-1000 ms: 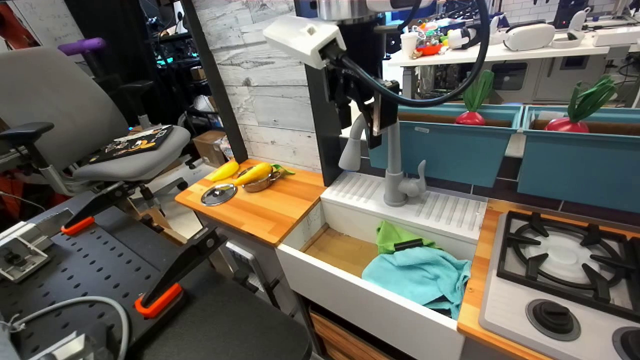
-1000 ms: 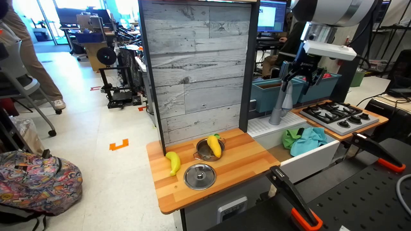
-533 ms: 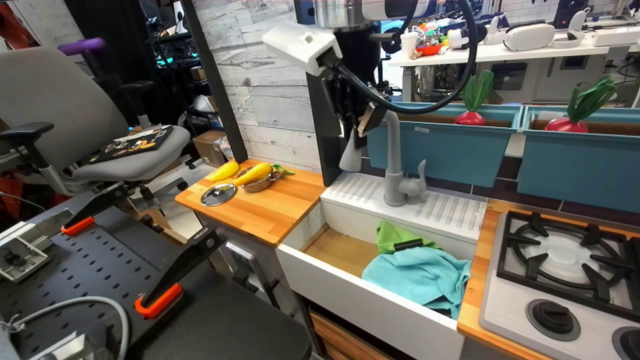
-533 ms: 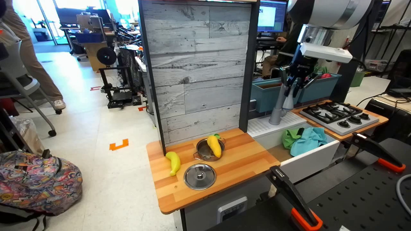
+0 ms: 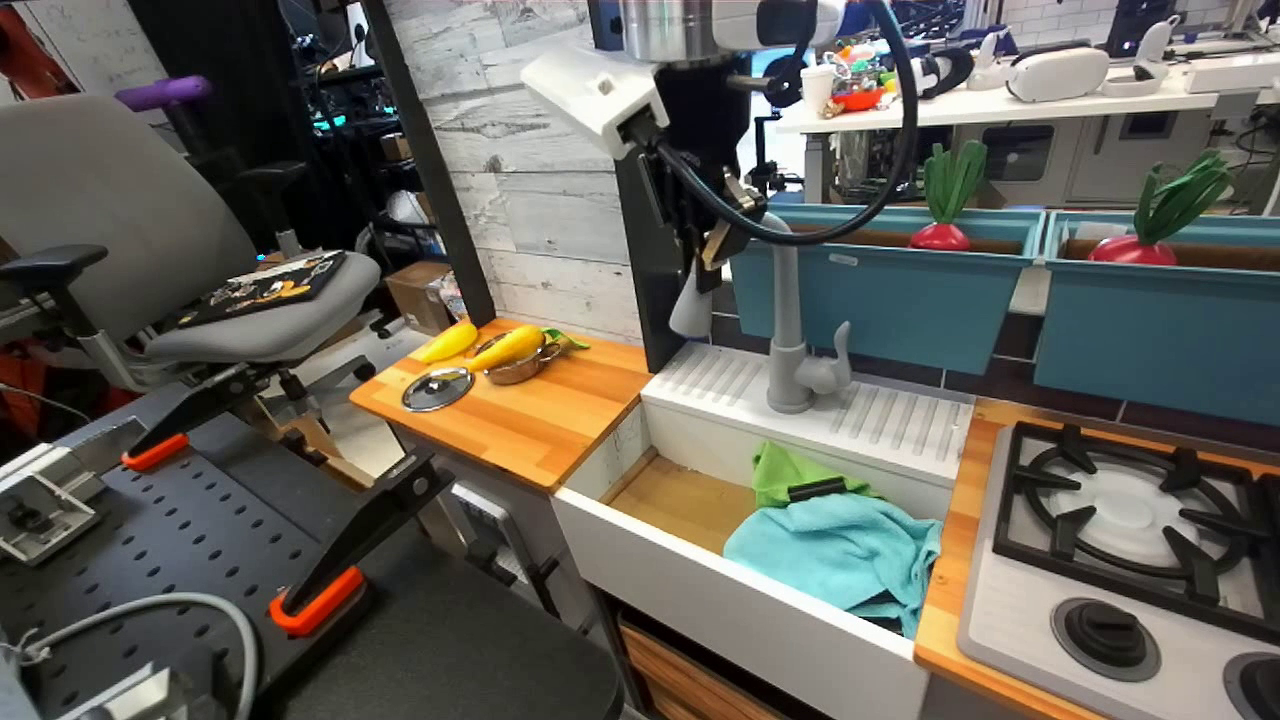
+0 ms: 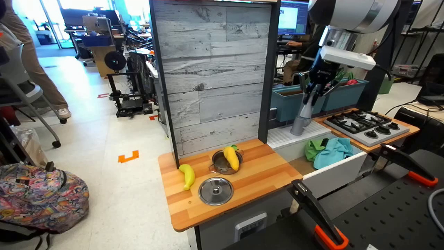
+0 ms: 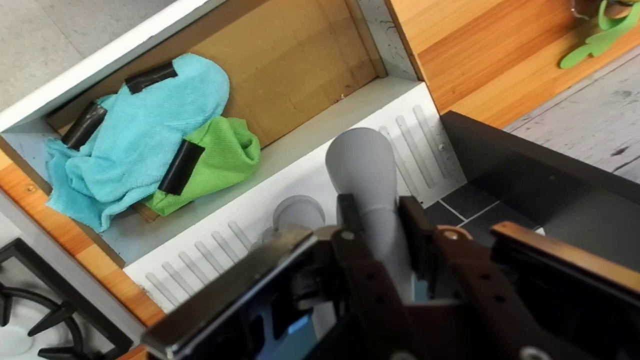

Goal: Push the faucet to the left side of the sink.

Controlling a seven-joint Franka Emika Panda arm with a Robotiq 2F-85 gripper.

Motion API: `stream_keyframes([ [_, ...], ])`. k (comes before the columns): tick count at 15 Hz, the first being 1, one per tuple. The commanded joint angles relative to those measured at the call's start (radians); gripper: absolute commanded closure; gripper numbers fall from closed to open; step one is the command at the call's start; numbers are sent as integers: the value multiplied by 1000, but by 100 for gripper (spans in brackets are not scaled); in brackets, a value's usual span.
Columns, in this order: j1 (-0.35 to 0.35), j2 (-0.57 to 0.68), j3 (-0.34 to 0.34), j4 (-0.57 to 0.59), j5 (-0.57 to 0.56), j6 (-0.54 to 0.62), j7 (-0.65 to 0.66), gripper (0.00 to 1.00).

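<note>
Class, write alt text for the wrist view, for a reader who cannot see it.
A dark gripper straddles the flared end of a grey faucet, over the ribbed rim of a white sink; whether it grips is unclear. A blue cloth and a green cloth lie inside the sink. Upper right is a wooden counter; lower left, part of a stove.

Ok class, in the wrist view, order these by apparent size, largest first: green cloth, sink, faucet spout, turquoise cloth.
1. Sink
2. Turquoise cloth
3. Green cloth and faucet spout: too close to rank; the spout looks nearer the camera and is partly hidden.
</note>
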Motion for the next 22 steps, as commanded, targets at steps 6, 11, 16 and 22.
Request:
stream_keyframes([
  [6, -44, 68, 116, 104, 165, 79, 7, 98],
  [11, -42, 100, 145, 159, 189, 125, 16, 98],
  [16, -46, 88, 151, 145, 186, 119, 14, 62],
  [22, -38, 20, 148, 54, 168, 133, 5, 16],
])
